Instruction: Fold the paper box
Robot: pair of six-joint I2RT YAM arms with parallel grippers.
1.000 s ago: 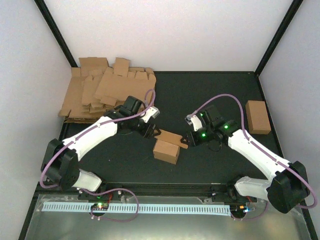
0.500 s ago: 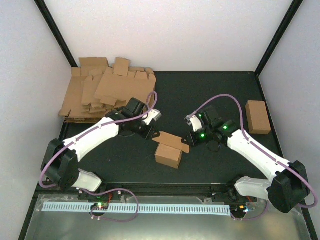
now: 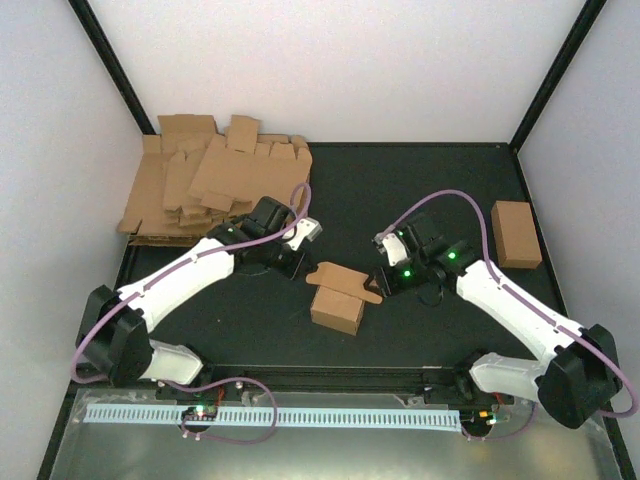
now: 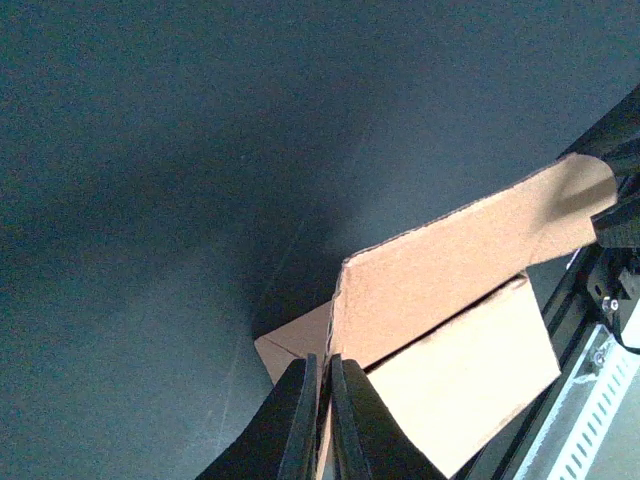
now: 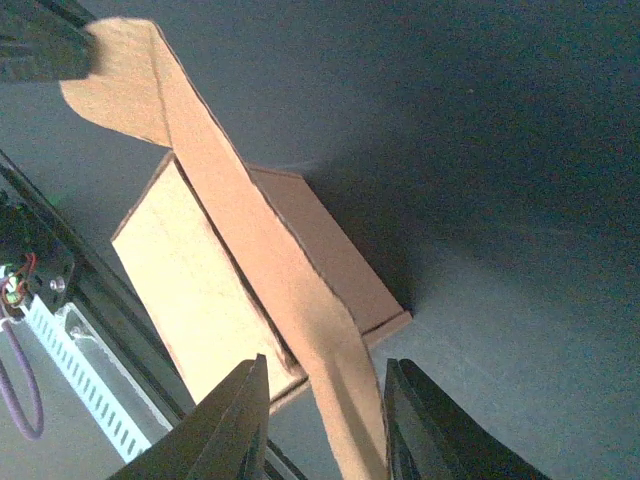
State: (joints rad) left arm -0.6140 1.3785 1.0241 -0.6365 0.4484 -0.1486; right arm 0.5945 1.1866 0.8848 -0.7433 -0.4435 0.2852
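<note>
On black mat [image 3: 400, 190], white walls [image 3: 350, 70]: left gripper [image 4: 322, 362] pinching paper box [image 3: 337, 308]; right gripper [image 5: 325, 368] spread.

Lost to the views — ends and edges
From above, the left hand [image 3: 297, 265] and right hand [image 3: 384, 283] hide their own fingertips; the left wrist view crops the paper box [image 4: 450, 350] at its lower edge; the right wrist view runs its flap off the bottom between the fingers [image 5: 235, 430] — contact there unclear; the left arm [image 3: 190, 265] covers the near edge of the heap of blanks [image 3: 200, 180].
</note>
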